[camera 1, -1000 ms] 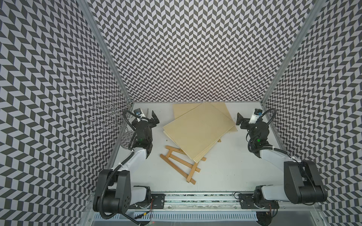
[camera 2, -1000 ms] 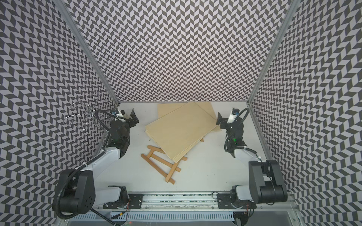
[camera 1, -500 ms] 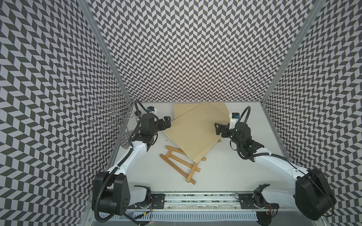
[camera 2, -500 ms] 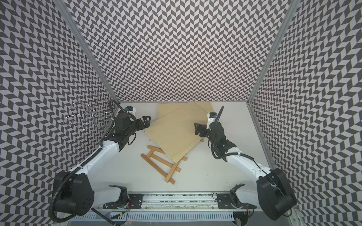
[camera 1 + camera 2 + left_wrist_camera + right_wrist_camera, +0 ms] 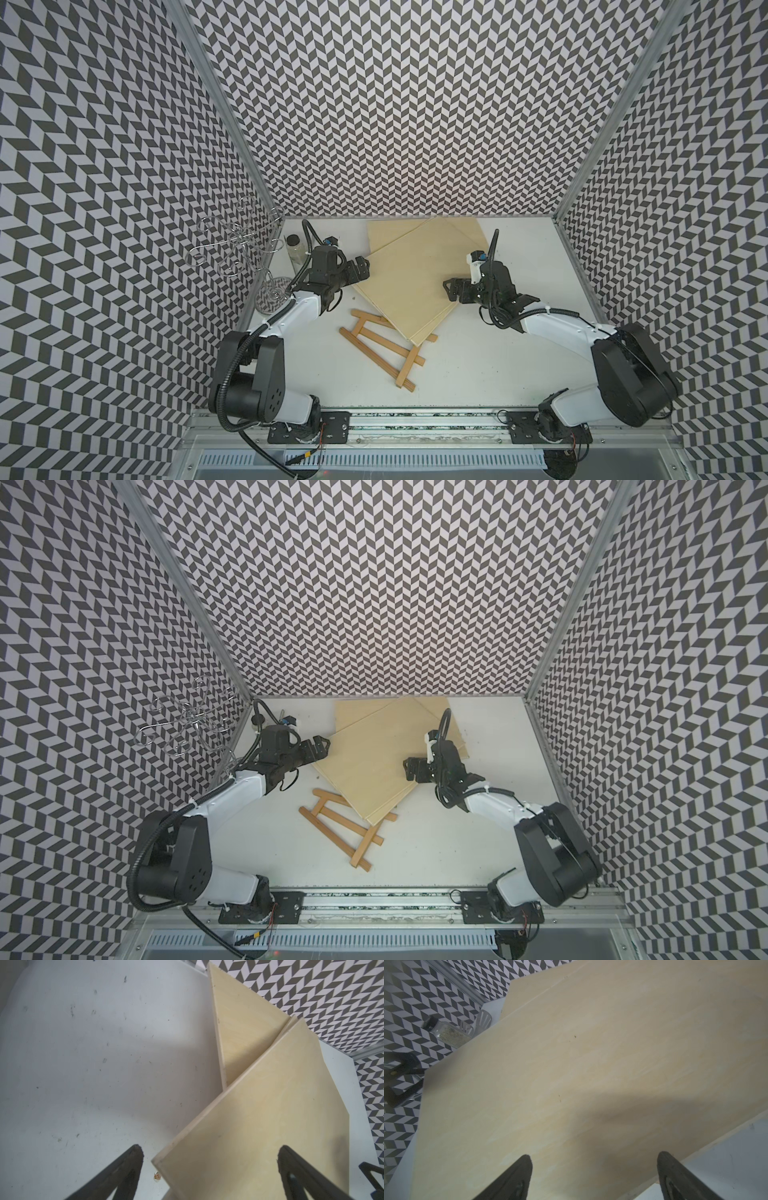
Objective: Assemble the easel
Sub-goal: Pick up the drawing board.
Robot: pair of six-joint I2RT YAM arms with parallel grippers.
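Note:
A wooden easel frame (image 5: 376, 360) (image 5: 333, 840) lies flat on the white table, its far end tucked under a large pale wooden board (image 5: 411, 282) (image 5: 370, 766). That board rests askew on a second board (image 5: 395, 232) (image 5: 245, 1022). My left gripper (image 5: 362, 268) (image 5: 322, 746) (image 5: 209, 1151) is open, its fingers straddling the top board's left corner without touching it. My right gripper (image 5: 451, 289) (image 5: 409, 769) (image 5: 595, 1157) is open just above the top board (image 5: 571, 1064) near its right edge, holding nothing.
A wire rack (image 5: 237, 245) on a round base (image 5: 272, 291) stands by the left wall. A glass jar with a dark lid (image 5: 294, 245) (image 5: 446, 1032) and a slotted metal spatula (image 5: 483, 1020) sit in the back left corner. Patterned walls close three sides.
Both arms have swung inward from the side walls to the boards. The right gripper has narrowed very slightly. Easel and boards have not moved.

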